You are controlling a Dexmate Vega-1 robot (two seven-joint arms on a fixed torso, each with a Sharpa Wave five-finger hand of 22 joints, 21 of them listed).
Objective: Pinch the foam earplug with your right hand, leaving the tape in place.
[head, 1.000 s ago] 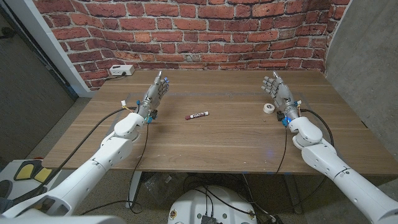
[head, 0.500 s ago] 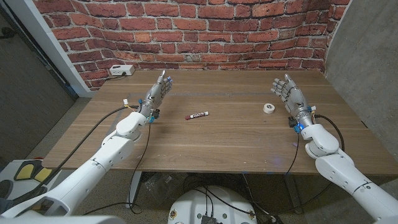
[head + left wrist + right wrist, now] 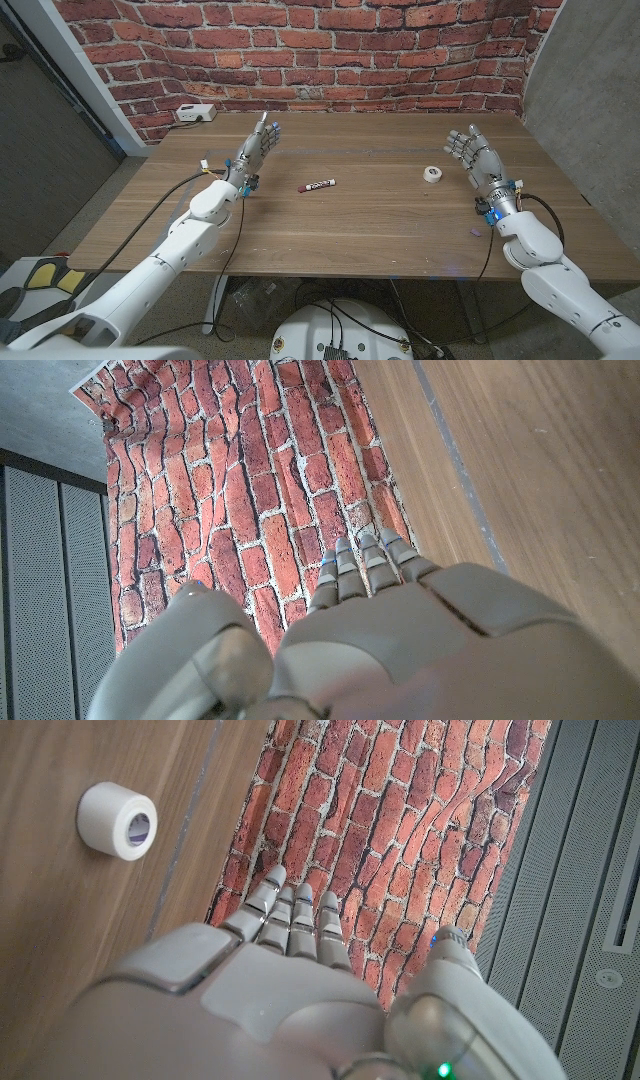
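The right hand [image 3: 477, 158], fingers spread and holding nothing, hovers near the surface's right edge just beside the tape roll [image 3: 431, 175]. No foam earplug can be made out.

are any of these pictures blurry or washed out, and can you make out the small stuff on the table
Head view: evenly lit and sharp, though the marker-like object is too small to identify. Right wrist view: tape roll crisp, right hand close and soft. Left wrist view: left hand blurred, bricks sharp.
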